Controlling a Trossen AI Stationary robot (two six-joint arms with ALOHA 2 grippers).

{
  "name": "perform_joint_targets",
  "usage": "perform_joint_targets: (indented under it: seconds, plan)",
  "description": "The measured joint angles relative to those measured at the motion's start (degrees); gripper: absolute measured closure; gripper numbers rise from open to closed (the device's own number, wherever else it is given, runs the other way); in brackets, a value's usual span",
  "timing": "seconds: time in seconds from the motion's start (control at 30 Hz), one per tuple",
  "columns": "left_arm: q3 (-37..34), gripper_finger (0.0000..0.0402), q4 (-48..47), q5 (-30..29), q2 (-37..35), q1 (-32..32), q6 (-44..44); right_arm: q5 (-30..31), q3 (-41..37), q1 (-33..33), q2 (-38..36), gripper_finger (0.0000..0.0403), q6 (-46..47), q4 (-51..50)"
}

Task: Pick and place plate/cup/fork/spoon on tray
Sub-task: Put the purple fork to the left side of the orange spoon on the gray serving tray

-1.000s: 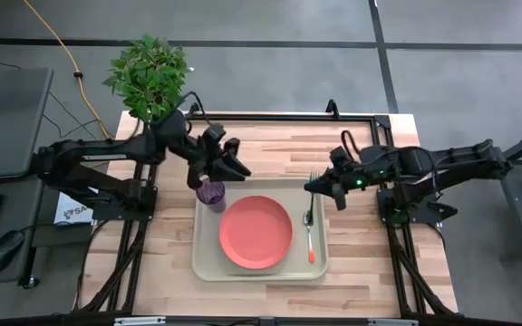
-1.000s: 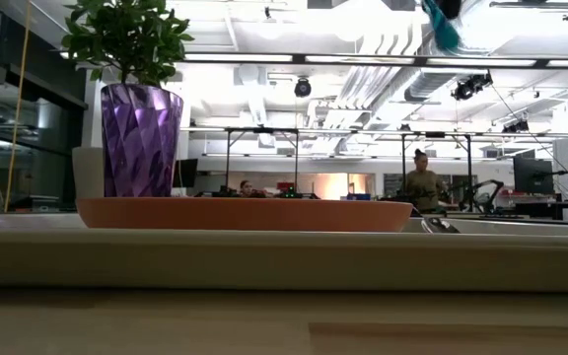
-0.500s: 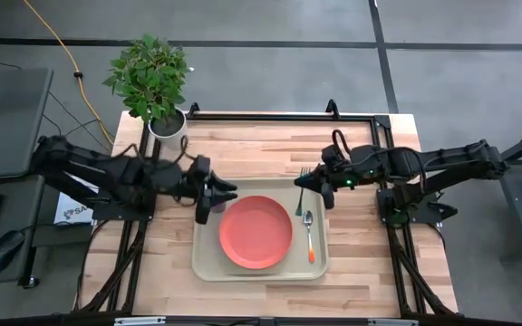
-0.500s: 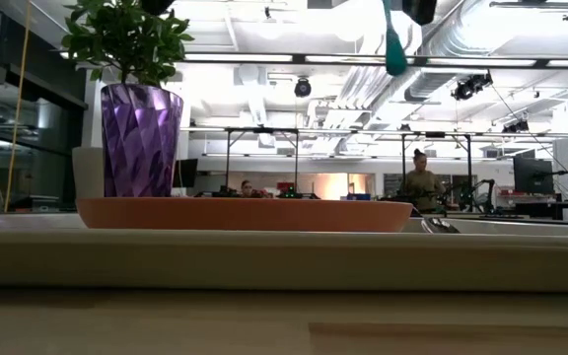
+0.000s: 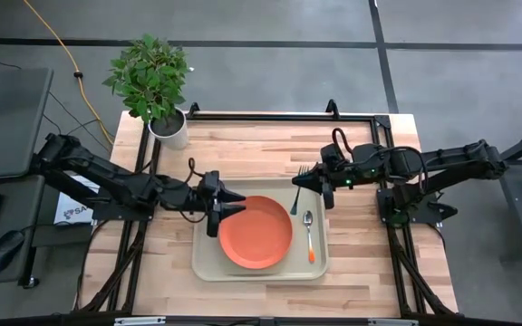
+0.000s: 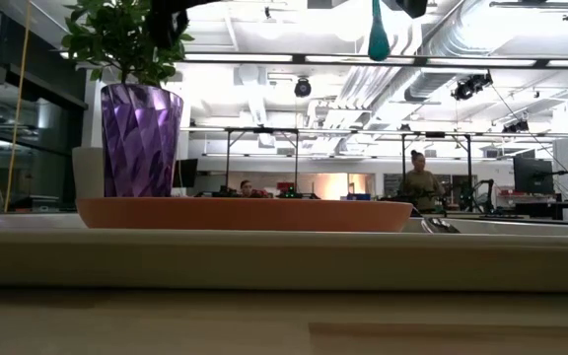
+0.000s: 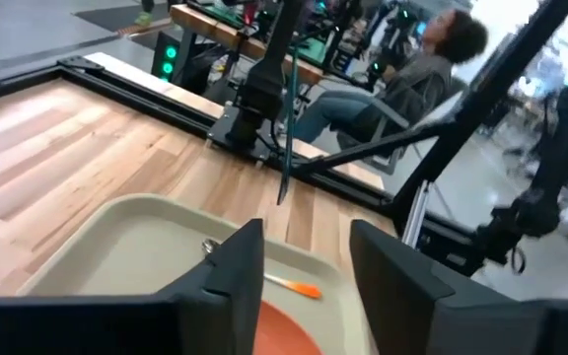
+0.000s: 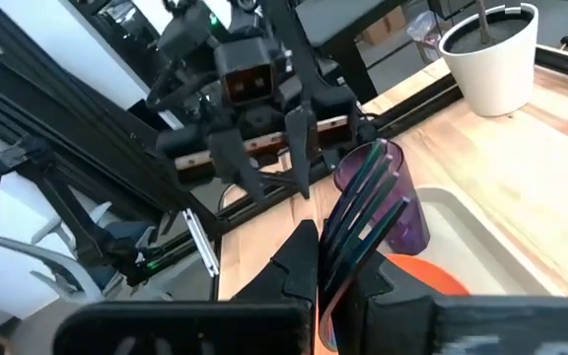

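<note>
The beige tray [image 5: 208, 264] lies mid-table. On it sit the orange plate [image 5: 256, 233], the orange-handled spoon [image 5: 309, 237] to the plate's right, and the purple cup [image 6: 141, 140], which stands upright at the tray's far left [image 8: 388, 202]. In the high view the cup is hidden under my left arm. My left gripper [image 5: 234, 201] is open and empty above the tray's left part [image 7: 309, 266]. My right gripper [image 5: 304, 184] is shut on the teal-handled fork [image 5: 297, 186] above the tray's far right corner. My right gripper pinches the fork between its two fingers just behind the tines [image 8: 335, 258]; the fingers hide the exact spot. They come level from the table's right. The tines [image 8: 368, 202] stick out past the fingertips. The teal handle end [image 6: 378, 39] hangs down, clear of the tray.
A green plant in a white pot [image 5: 169, 131] stands at the table's far left corner. A black frame rail [image 5: 279, 116] runs along the far edge. People [image 6: 422, 182] are in the room beyond the table.
My left gripper has gone from beyond the cup toward the near edge, over the tray's left part, staying open. My right gripper has carried the fork toward the table's left, over the tray's far right corner. The cup, plate and spoon have stayed put.
</note>
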Motion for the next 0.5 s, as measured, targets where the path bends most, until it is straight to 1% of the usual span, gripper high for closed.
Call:
perform_joint_targets:
  seconds: [0.17,0.3,0.4,0.5]
  plan:
    - [1.5,0.0211,0.3,0.5,1.6,0.0,3.4,0.3,0.0,0.6,2.1,0.0403,0.6,4.4]
    - [2.5,0.0165,0.4,0.5,2.4,0.0,3.7,-1.3,0.0,1.0,5.2,0.0403,-0.2,9.9]
    - [2.9,0.0143,0.0,0.7,3.2,0.0,3.7,-3.4,0.0,1.0,7.5,0.0403,-0.3,15.4]
    - [3.5,0.0135,0.7,3.3,5.0,0.0,4.2,-4.0,0.0,1.0,9.7,0.0403,-1.1,21.0]
